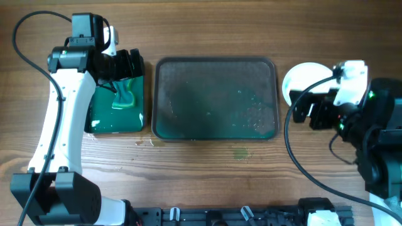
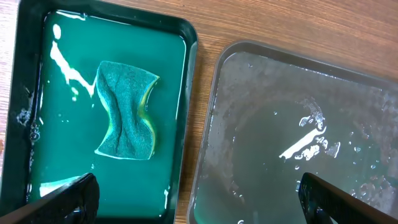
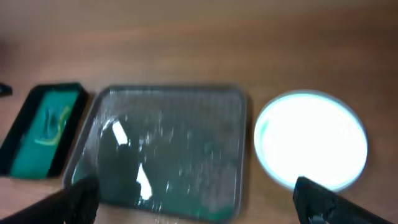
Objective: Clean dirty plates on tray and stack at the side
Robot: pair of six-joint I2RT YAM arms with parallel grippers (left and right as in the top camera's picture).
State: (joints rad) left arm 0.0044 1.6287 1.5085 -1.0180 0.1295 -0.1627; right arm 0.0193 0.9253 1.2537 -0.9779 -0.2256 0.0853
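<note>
Left claw (image 2: 198, 179) apart, empty, above small green tray (image 2: 193, 46) holding sponge (image 2: 127, 112), toward left bench edge. Right claw (image 3: 196, 183) apart, empty. Plates (image 1: 301, 78) near right edge, off tray (image 1: 213, 61), which sits mid-bench. Judgement: lift arms straight up, avoid nudging plates.

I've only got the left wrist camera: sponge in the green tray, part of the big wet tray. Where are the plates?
Observer: Overhead shows a white plate on the table, right of the big tray and off it; how many are stacked I cannot tell.
Operator: Anything on the tray's far half?
Observer: No plates; it is bare but wet, with green flecks.
Operator: And the right claw?
Observer: The right claw is open and holds nothing, near that plate.
</note>
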